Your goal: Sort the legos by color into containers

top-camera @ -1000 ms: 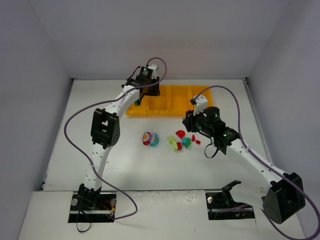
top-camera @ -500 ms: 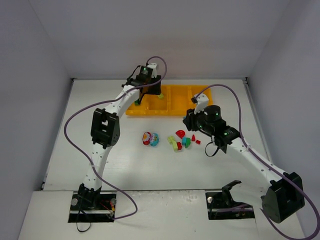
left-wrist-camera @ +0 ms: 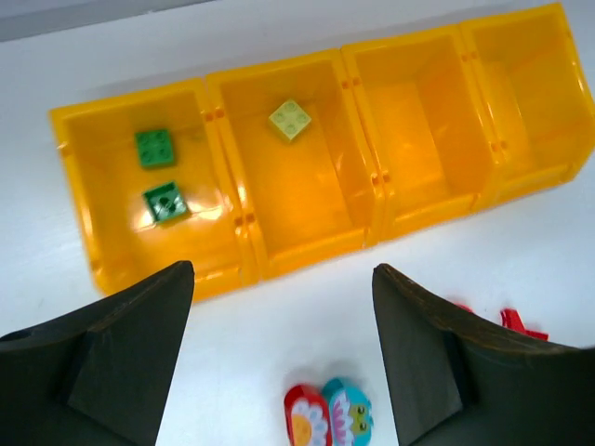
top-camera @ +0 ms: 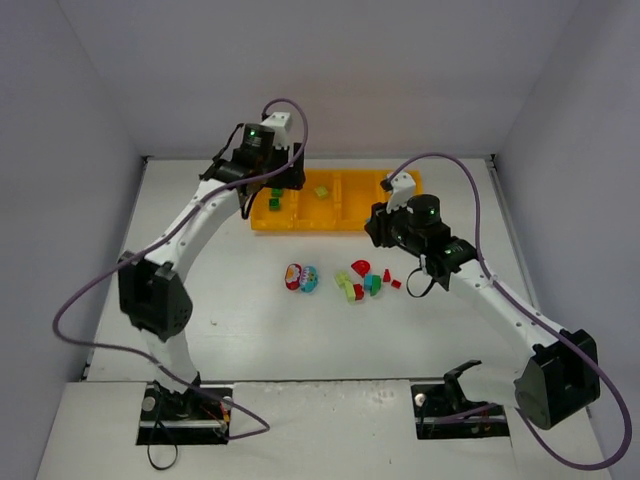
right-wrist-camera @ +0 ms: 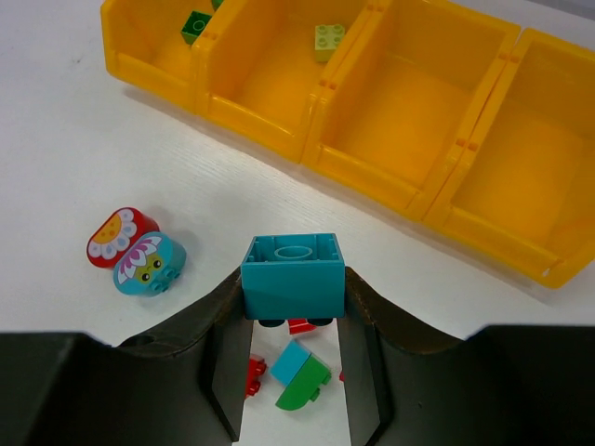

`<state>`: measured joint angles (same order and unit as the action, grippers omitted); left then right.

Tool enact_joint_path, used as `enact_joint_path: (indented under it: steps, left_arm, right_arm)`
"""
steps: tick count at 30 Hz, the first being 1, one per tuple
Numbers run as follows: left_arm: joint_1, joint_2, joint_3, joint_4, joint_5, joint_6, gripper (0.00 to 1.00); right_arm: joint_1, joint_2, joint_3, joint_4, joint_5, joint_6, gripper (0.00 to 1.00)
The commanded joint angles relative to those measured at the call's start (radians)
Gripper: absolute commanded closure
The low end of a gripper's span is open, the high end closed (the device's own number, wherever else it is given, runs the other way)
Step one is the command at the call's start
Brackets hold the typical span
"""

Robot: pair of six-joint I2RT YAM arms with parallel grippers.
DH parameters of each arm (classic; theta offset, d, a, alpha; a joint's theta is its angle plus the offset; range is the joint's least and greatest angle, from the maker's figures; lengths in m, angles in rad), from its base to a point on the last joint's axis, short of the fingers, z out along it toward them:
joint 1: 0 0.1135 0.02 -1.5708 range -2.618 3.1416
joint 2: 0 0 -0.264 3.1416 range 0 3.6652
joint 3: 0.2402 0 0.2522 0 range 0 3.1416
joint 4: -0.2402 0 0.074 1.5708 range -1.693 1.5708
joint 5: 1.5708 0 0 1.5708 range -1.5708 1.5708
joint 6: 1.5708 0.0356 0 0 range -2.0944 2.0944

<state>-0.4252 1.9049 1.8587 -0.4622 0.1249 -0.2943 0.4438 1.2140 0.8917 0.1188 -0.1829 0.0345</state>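
The left gripper [left-wrist-camera: 282, 274] has backed off the tray [left-wrist-camera: 423, 209], jaws now wide and empty, leaving a lime brick [left-wrist-camera: 290, 119] in the second bin from the left, while the right gripper [right-wrist-camera: 295, 293], clamped on a teal brick [right-wrist-camera: 290, 255], hovers just below, likely next in.

My left arm [top-camera: 195, 225] reaches far forward, elbow folded low on the left side and wrist pitched downward. The left gripper [left-wrist-camera: 282, 279] has its fingers spread wide, with nothing between them. My right arm [top-camera: 500, 300] stretches diagonally from its base toward the middle, wrist tilted down. The right gripper [right-wrist-camera: 293, 295] is clamped on a teal brick [right-wrist-camera: 293, 269], one finger against each side.
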Motion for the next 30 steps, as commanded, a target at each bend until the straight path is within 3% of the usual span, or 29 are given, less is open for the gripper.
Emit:
enact_joint_path:
  steps: [1,6,12,16,25,30]
  left_arm:
    - [-0.006,-0.220,-0.133,0.005,-0.065,0.029,0.29]
    - [-0.007,-0.400,-0.402,-0.016,-0.097,-0.018,0.28]
    - [-0.009,-0.661,-0.726,0.069,-0.116,-0.104,0.28]
    - [-0.010,-0.802,-0.866,0.091,-0.152,-0.132,0.28]
    - [-0.014,-0.836,-0.888,0.042,-0.140,-0.123,0.28]
    - [-0.015,-0.845,-0.902,0.051,-0.157,-0.118,0.28]
  right_arm:
    - [-0.020,0.016,0.070,0.065,0.008,-0.022,1.00]
    - [-0.050,0.079,0.111,0.085,0.007,-0.010,1.00]
    - [-0.056,0.218,0.193,0.122,0.054,0.011,1.00]
    - [-0.059,0.330,0.260,0.147,0.086,0.024,1.00]
    - [-0.066,0.613,0.438,0.191,0.100,0.038,0.92]
    - [-0.066,0.711,0.521,0.193,0.134,0.033,0.80]
